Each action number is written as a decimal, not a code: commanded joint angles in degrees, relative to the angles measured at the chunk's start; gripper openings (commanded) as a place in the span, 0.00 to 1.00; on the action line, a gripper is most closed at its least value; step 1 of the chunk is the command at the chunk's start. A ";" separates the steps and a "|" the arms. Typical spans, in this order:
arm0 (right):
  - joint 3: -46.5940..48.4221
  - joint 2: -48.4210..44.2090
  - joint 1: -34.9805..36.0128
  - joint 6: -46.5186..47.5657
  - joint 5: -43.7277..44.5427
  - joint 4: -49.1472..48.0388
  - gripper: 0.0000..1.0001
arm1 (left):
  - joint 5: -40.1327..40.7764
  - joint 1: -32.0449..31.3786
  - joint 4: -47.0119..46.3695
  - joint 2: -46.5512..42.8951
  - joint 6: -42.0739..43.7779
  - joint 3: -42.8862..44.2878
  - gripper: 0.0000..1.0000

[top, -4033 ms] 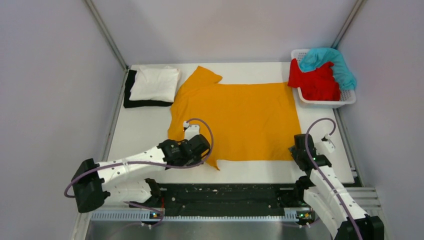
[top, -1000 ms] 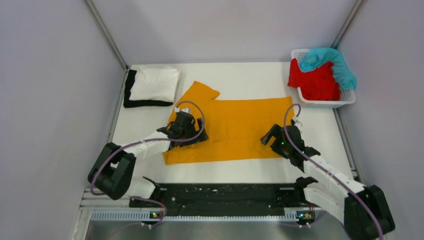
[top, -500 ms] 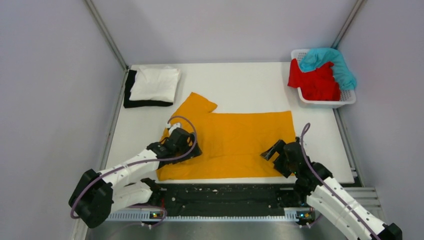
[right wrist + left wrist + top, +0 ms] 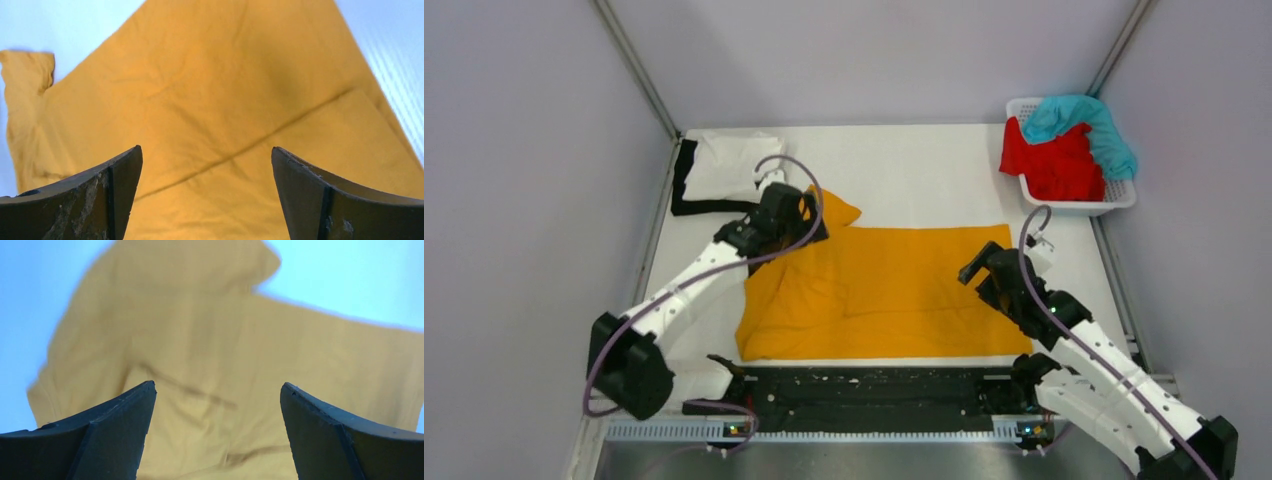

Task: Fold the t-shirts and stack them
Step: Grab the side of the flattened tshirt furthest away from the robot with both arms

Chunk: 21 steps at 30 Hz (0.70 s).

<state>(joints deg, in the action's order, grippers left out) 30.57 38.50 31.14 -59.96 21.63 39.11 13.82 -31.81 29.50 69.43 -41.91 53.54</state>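
Note:
The mustard-orange t-shirt (image 4: 894, 290) lies with its near side folded over near the table's front, one sleeve (image 4: 836, 208) sticking out at the far left. My left gripper (image 4: 802, 212) hovers open over that sleeve end; in the left wrist view the shirt (image 4: 215, 340) fills the space below the empty left gripper (image 4: 217, 386). At the shirt's right edge my right gripper (image 4: 979, 268) is open and holds nothing. In the right wrist view the right gripper (image 4: 206, 148) hangs over the creased shirt (image 4: 215, 90). A folded white t-shirt (image 4: 724, 160) rests on a folded black t-shirt (image 4: 686, 190).
A white slotted basket (image 4: 1074, 208) at the far right corner holds a crumpled red t-shirt (image 4: 1054, 160) and a teal t-shirt (image 4: 1084, 120). Grey walls close in the table on the left, back and right. The black rail with the arm bases (image 4: 874, 385) runs along the near edge.
The shirt, flat earlier, now has its near side folded over and has slid toward the near edge. My left gripper has moved away to the far sleeve; the right gripper rose and shifted slightly left.

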 commanded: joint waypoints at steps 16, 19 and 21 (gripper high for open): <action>5.73 19.18 -5.34 11.92 14.97 -14.04 0.99 | -0.60 15.11 16.45 70.21 23.36 78.00 0.83; 4.74 17.51 -6.26 12.54 14.73 -14.59 0.99 | -1.99 15.16 14.62 70.81 22.93 75.64 0.75; 4.48 16.49 -6.74 12.67 14.67 -14.64 0.99 | -2.47 15.11 14.35 71.07 22.58 73.99 0.69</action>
<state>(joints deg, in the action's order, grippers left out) 35.24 57.84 25.58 -48.77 35.09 26.70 12.43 -16.62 42.74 141.18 -20.43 127.79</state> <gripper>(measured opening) 0.986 0.743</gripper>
